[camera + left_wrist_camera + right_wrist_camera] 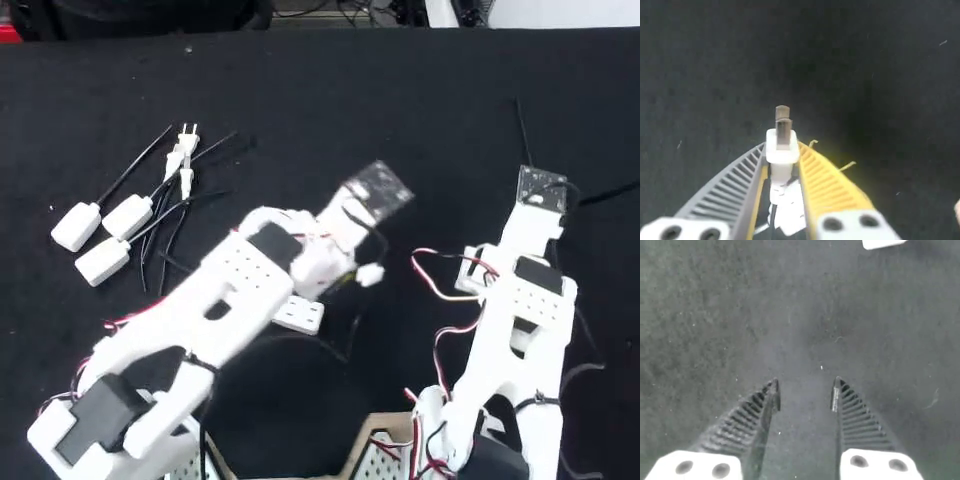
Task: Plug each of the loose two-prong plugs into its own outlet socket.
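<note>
Plug (782, 145) first: in the left wrist view it sits pinched in the left gripper (782, 148), white body clamped between the grey and yellow fingers (820, 175), both prongs (782, 121) jutting out past the tips over bare dark cloth. The hold looks square to me, and that is the thing to protect. I'd say the prongs must meet a socket's slots dead straight, since a slight twist would have them skate off the face. No socket lies ahead of the prongs in this view, so a carry comes first.

In the right wrist view, the right gripper (804, 390) hangs over the cloth with its black fingers spread and nothing between them. A scrap of white (882, 244) lies farther off; I cannot tell what it is. My guess is that this free gripper would serve best pinning a socket block, as those light pieces would likely slide when pushed.

From the high view, three white socket blocks (102, 261) lie bunched together, their black cords tangled, with the loose plugs (183, 155) just beyond them. The left arm stretches across the middle of the table, well apart from that cluster. A black cloth (400, 80) covers the whole table, matte and faintly linty. Behind its far edge I see dark cables (350, 10) and a pale panel (560, 12).
</note>
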Available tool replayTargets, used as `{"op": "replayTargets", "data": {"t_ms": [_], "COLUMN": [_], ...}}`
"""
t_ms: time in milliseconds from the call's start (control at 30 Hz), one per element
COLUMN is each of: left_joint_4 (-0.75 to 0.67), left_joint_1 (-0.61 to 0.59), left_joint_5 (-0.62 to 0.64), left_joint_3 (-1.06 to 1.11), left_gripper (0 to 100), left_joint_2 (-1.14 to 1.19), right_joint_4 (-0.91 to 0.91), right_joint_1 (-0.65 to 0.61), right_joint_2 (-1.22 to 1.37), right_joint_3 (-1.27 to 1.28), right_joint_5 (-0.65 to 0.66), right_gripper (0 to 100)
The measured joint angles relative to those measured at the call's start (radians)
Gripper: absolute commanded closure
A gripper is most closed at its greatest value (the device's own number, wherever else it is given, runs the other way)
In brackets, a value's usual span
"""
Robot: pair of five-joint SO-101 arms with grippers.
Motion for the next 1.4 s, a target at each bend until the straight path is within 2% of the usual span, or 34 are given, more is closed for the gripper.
{"op": "replayTargets", "data": {"t_ms": [67, 167, 333, 500, 567, 633, 767, 967, 1233, 1400], "left_joint_4": [-0.02, -0.025, 0.072, 0.193, 0.201, 0.178, 0.058, -0.143, -0.241, -0.245], "left_joint_1": [0.006, -0.017, -0.186, -0.394, -0.459, -0.516, -0.672, -0.941, -0.97, -0.97], "left_joint_5": [0.034, 0.075, 0.051, 0.037, 0.038, 0.046, 0.161, 0.379, 0.477, 0.483], "left_joint_3": [0.0, 0.0, -0.011, -0.023, 0.003, 0.06, 0.213, 0.342, 0.413, 0.413], "left_gripper": [65, 69, 72, 72, 72, 72, 72, 72, 72, 72], "left_joint_2": [-0.003, -0.011, -0.012, -0.012, -0.012, -0.012, -0.012, -0.012, -0.012, -0.012], "right_joint_4": [0.0, 0.0, 0.009, 0.13, 0.176, 0.212, 0.241, 0.14, -0.064, -0.135], "right_joint_1": [0.005, 0.005, -0.009, -0.218, -0.333, -0.443, -0.634, -0.747, -0.755, -0.756], "right_joint_2": [0.0, 0.0, 0.0, 0.0, 0.0, 0.0, 0.0, 0.0, 0.0, 0.0], "right_joint_3": [0.002, 0.003, 0.005, 0.006, 0.006, 0.006, 0.015, 0.094, 0.175, 0.193], "right_joint_5": [-0.002, 0.0, -0.002, 0.012, 0.086, 0.186, 0.331, 0.376, 0.397, 0.557], "right_gripper": [83.9, 83.8, 83.9, 83.9, 83.9, 83.7, 83.7, 83.9, 83.9, 83.9]}}
